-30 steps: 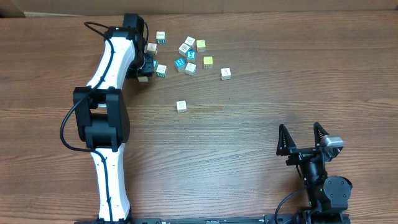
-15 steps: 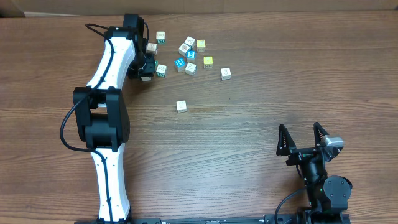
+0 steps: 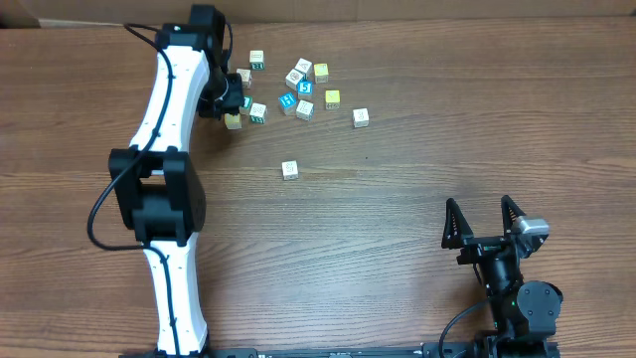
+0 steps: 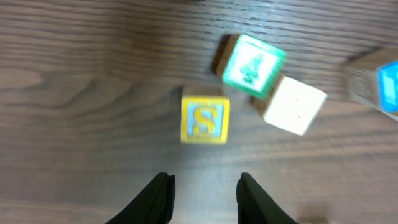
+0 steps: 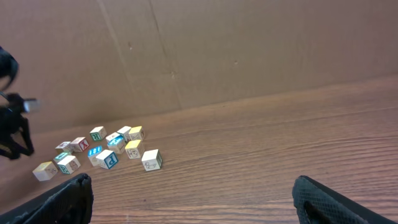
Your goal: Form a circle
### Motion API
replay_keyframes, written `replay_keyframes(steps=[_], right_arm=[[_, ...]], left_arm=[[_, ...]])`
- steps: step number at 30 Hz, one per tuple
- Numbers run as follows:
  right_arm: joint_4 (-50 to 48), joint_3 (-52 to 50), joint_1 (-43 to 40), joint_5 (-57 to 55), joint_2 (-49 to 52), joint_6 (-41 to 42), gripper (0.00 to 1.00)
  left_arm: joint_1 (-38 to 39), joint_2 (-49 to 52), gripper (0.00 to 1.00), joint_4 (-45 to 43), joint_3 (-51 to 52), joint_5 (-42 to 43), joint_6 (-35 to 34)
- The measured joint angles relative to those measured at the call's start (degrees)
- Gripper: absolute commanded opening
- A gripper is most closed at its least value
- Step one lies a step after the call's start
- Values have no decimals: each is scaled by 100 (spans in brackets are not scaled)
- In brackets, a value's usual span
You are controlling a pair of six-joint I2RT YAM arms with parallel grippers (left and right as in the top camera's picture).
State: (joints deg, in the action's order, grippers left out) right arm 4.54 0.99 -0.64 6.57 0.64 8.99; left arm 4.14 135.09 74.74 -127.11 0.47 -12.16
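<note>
- Left gripper (image 4: 205, 179) hangs over the far-left part of the table (image 3: 397, 199). Its fingers are a little apart with nothing between them.
- Straight beyond those tips sits the yellow S cube (image 4: 205, 119), lined up with the gap and clear of both fingers.
- The gap looks just wider than the cube, so my read is that a short push forward and down would put the cube between the fingers.
- A cube has no long axis to worry about. Its sides lie roughly square to the fingers, so I judge that little or no wrist turn is needed.
- Close by, up and to the right in the wrist view, are the green 4 cube (image 4: 252, 67) and a white cube (image 4: 291, 104), corner to corner. They are apart from the S cube, but a wide swing could clip them.
- From overhead, the S cube (image 3: 233, 121) lies at the left edge of the scatter. The knot (image 3: 296, 77) of white and teal cubes, the core of the circle, lies to its right and a little farther back.
- There's no clean circle yet, and one cube (image 3: 289, 170) lies alone nearer the middle of the table.
- Right gripper (image 3: 481, 224) is spread wide and empty at the near right, well apart from every cube, so this move falls to the left arm.
</note>
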Motion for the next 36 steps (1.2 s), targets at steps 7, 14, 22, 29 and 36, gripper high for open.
replay_keyframes(steps=[7, 14, 22, 29, 36], right_arm=[[-4, 0, -2, 0, -2, 2, 100], [0, 0, 0, 2, 0, 0, 100], [-2, 0, -2, 0, -2, 0, 100], [-2, 0, 0, 0, 0, 2, 100], [-2, 0, 0, 2, -2, 0, 100]], left_arm=[[63, -562, 47, 776, -120, 433, -249], [619, -584, 86, 1106, 201, 664, -295], [1335, -584, 83, 846, 1104, 754, -721], [1714, -581, 81, 101, 1840, 553, -1106], [1812, -581, 59, -334, 2140, 243, -1600]])
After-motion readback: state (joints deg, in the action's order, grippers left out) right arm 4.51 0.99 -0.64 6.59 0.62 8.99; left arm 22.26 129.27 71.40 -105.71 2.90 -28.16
